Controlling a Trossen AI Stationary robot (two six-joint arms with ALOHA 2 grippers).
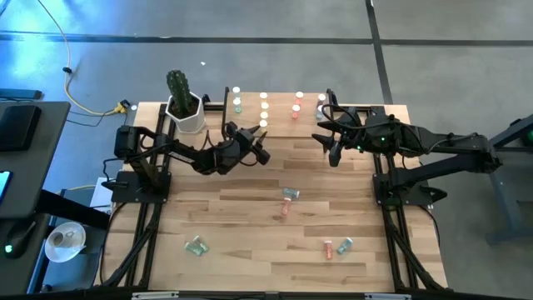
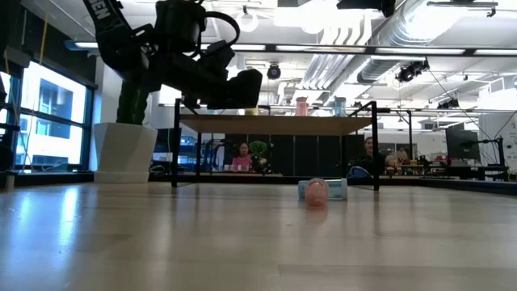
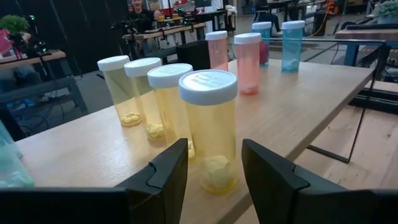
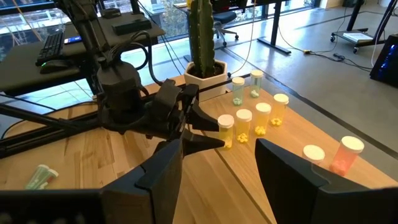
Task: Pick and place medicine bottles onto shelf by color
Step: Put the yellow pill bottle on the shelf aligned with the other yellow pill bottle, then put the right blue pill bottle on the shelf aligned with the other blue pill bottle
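Right at the shelf point(image 1: 283, 107), the left gripper point(image 3: 214, 168) had its two fingers either side of a yellow bottle point(image 3: 210, 127) standing at the near edge, last in a row of four yellows. From the left wrist view the pads looked just beside the bottle's walls; whether they pinched it or had let go, I couldn't tell. To do this step well, I'd say the bottle needed to sit flat and clear of the edge, then the fingers should spread fully and back straight out, so nothing clipped its neighbours. The right gripper point(image 4: 217, 168) waited with fingers half open and empty, near the shelf's other end.

That wrist view gave the colour rows: yellow, then pink, then blue behind. The high view showed what was left on the table point(image 1: 250, 250): five bottles scattered well apart, including a pink one point(image 1: 286, 209) mid-table. The low view alone showed the shelf's legs and height.
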